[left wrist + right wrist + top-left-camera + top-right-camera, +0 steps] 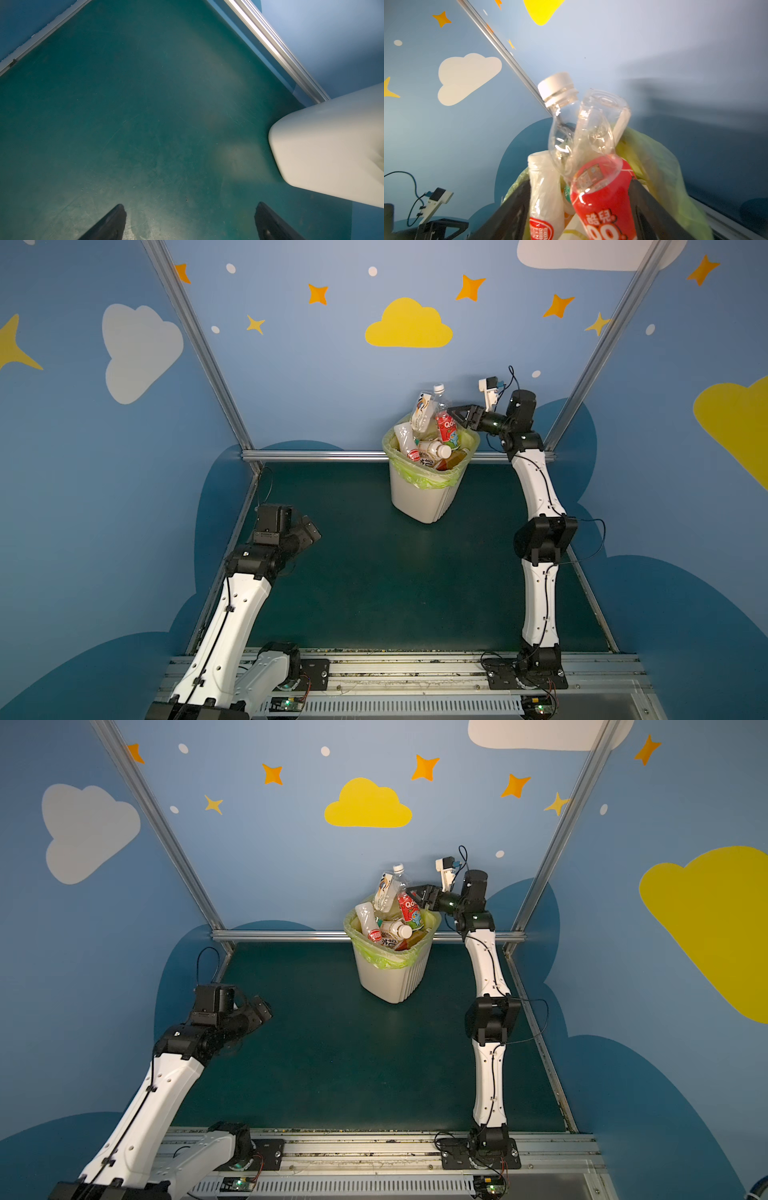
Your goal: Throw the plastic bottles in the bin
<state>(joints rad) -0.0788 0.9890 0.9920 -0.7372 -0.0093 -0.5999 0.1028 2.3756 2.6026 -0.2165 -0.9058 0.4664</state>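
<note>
In both top views the bin (419,497) (386,977), white, tapering and lined with a yellow-green bag (419,479), stands on the green table (395,572) near its far edge. The plastic bottles (432,450) (392,930) are heaped in it above the rim. Legible writing: "Qoo" in white on the red-labelled bottle (448,429) (410,909), which is tilted at the heap's right side. The other labels are too small to read. The right gripper (453,410) (412,891) is at that bottle's upper part. The left gripper (309,529) (262,1009) hangs well apart from the bin, over the table's left side. Left wrist view: the left gripper's (190,207) fingers (116,218) are spread wide above bare table, with the bin's wall (324,149) to one side. Right wrist view: the red label reads "酷兒" above a partly cut-off "Qoo", and the rest of that bottle (602,197) is clear and crumpled. Beside it are a milky white bottle (544,187) with an illegible red badge and a clear bottle (562,124) with its base up. The right gripper's (580,181) fingers (512,207) stand part-way apart on either side of the red-labelled bottle, one close against it, the other with a gap. No firm grip shows.
</note>
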